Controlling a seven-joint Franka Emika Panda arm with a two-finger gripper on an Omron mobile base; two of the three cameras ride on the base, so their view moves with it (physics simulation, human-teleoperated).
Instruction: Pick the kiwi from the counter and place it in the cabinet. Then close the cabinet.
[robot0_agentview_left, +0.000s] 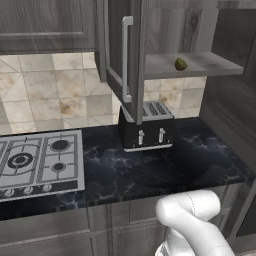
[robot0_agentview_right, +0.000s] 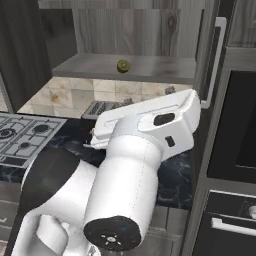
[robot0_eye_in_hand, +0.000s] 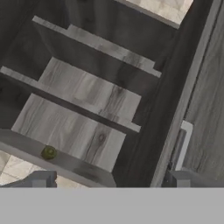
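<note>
Now the kiwi (robot0_agentview_left: 181, 63) sits on the grey shelf (robot0_agentview_left: 210, 65) of the cabinet (robot0_agentview_left: 165, 30), near the shelf's front edge and roughly midway along it, with bare board on either side and behind it. In the hand view the kiwi (robot0_eye_in_hand: 48, 152) lies low and to the left of the gripper (robot0_eye_in_hand: 109, 180), above the left fingertip (robot0_eye_in_hand: 40, 178) and well apart from it; the right fingertip (robot0_eye_in_hand: 178, 178) stands far across, so the jaws are spread wide with nothing between them. Beyond the fingertips that view looks up into the open cabinet, where further shelf edges run as pale strips above the kiwi's board. The right door (robot0_agentview_right: 212, 65) stands swung out, its bar handle (robot0_agentview_right: 217, 60) bright against the dark edge; in the hand view that handle (robot0_eye_in_hand: 183, 144) rises just above the right fingertip. The left door (robot0_agentview_left: 122, 55) is also open, edge-on in the left base view, its handle (robot0_agentview_left: 125, 57) hanging above the toaster (robot0_agentview_left: 146, 126). The toaster stands on the counter (robot0_agentview_left: 200, 160) below the shelf, towards the wall. The hob (robot0_agentview_left: 40, 162) lies off to the left, set into the counter. Between the toaster and the counter's front edge the black top is bare.
</note>
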